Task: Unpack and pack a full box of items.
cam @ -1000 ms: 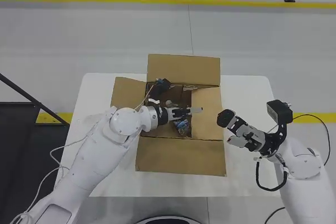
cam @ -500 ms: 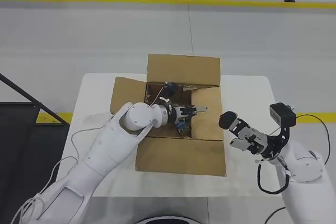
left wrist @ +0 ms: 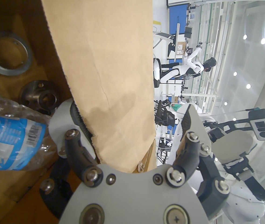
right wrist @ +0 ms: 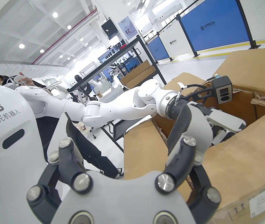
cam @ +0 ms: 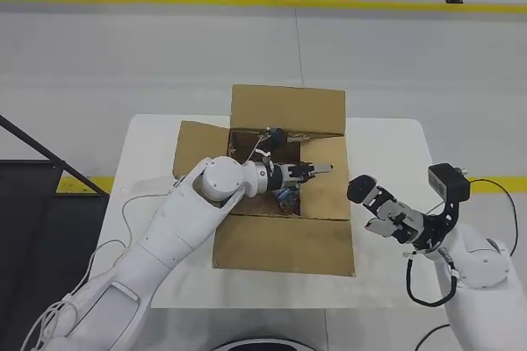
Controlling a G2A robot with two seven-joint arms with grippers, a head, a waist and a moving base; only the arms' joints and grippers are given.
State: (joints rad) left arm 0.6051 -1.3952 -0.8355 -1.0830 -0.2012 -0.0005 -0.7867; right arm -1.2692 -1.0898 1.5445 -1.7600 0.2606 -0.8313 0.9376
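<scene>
Currently, entries run from the tool outward.

1. Left gripper (left wrist: 125,113): jaws apart, astride the right flap (left wrist: 104,59) of the cardboard box (cam: 285,110). One finger is inside the box and one outside. The inner finger sits close against the card, and nothing is clamped yet.
2. Right gripper (cam: 375,204): fingers apart and empty, held above the table (cam: 149,175) just beside the box's right side.
3. Contents near the left gripper, on the box floor: a crumpled plastic bottle (left wrist: 6,136) with a blue label, lying on its side; a steel ring (left wrist: 6,57); a metal flange (left wrist: 40,95). I cannot tell which way the bottle's cap faces.
4. Step in hand, as I judge it: folding the right flap outward to clear the mouth.
   - I would close on the flap partway along its free edge, well down from the lip.
   - I would then swing it about its crease rather than pull upward, so the box neither lifts nor tears.
   - The right gripper is well placed to steady the wall if the box shifts.
5. Orientation:
   - The box stands mid-table with its mouth up, and its longer side appears to run across the table from side to side.
   - The back, front and left flaps lie spread outward.
   - The right flap's long axis runs front to back, and its free edge leans in over the mouth.
</scene>
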